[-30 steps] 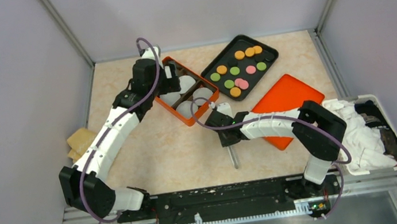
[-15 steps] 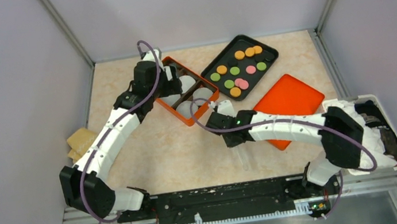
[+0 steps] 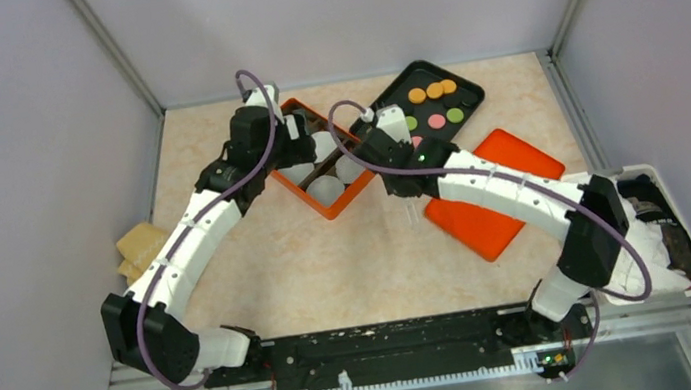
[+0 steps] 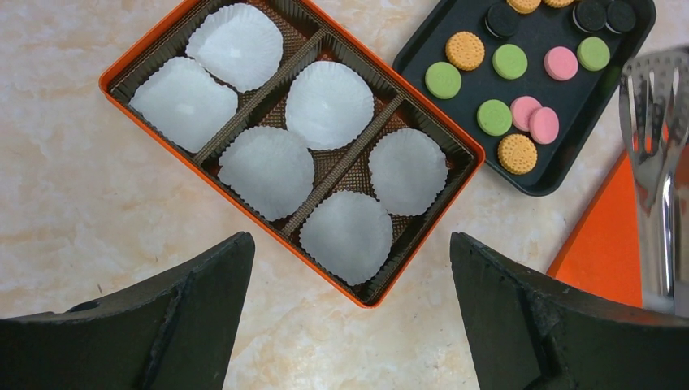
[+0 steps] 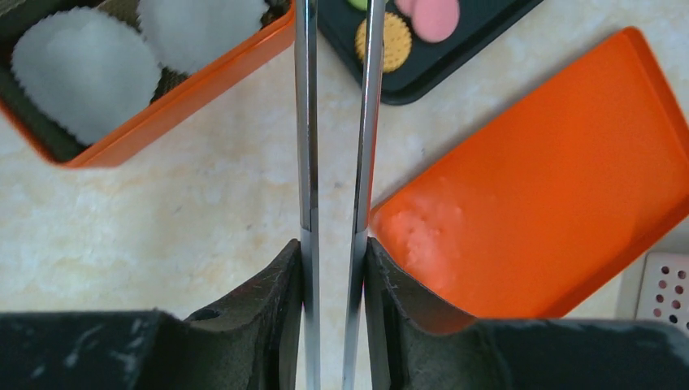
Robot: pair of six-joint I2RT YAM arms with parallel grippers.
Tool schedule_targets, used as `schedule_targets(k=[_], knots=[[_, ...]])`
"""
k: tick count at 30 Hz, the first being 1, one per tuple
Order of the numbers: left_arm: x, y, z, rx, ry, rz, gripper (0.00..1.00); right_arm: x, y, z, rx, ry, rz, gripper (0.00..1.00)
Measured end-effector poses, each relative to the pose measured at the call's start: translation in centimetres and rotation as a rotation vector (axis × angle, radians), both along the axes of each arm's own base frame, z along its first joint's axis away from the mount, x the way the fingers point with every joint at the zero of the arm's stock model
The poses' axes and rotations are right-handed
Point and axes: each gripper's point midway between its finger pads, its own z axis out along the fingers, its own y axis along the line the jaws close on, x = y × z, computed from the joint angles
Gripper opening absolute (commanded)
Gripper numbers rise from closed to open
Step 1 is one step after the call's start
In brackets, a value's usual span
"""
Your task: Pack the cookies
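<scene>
About fourteen small flat round cookies [image 4: 509, 61] in orange, green, pink and black lay loose on a shallow black rectangular tray [image 4: 589, 110]. The tray sat ahead and to the right of the left fingers [image 4: 195, 309], and just beyond the right fingers [image 5: 276, 301].

The left fingers were spread wide and held nothing. They hung over the orange three-compartment box [image 4: 227, 192], whose white pleated paper cups [image 4: 329, 104] had no cookies in them.

The right fingers were pinched narrow on the two arms of a pair of steel tongs [image 5: 305, 122]. The arms ran forward over the marbled beige worktop [image 5: 162, 211] with a slim gap between them. Their tips ran out of the right wrist view toward the tray. A flat orange lid [image 5: 528, 179] lay to the right of these fingers.

The cookies looked light, thin and stiff, and probably brittle at the rim, so a hard squeeze could chip or crumble one. Because they lay flat, there was little height for the tongs to catch. The best hold was probably across a cookie's width, edge to edge, with the tips lowered almost to the tray floor.

Two pink cookies touched each other, so a cookie lying apart from the others seemed the easier first pick. Smooth steel on a smooth rim might slip, so a slow, level carry seemed wise.
</scene>
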Motion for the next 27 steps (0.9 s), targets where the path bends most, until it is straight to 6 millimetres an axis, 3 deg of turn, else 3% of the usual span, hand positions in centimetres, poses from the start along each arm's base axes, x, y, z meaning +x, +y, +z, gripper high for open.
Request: schedule_targets(k=[7,12,21,27], knots=[[0.0,-0.1,0.0,-0.002,0.0,-0.003,0.96,6.4,-3.4,-0.5,-0.03,0.013,-0.091,0.43],[0.1,-0.2,0.0,-0.007,-0.004,-0.009,0.97,10.6,-4.4,-0.4,-0.041,0.007,-0.12,0.45],[0.8,-0.6,-2.0,0.016,0.04,-0.01,0.97,15.3,-3.4,-1.9,-0.039,0.043,-0.09,0.46],[1.0,-0.4,-2.2,0.025,0.042,0.0,0.97,16.8,-3.2,-2.3,-0.035,0.053,-0.066,0.47]])
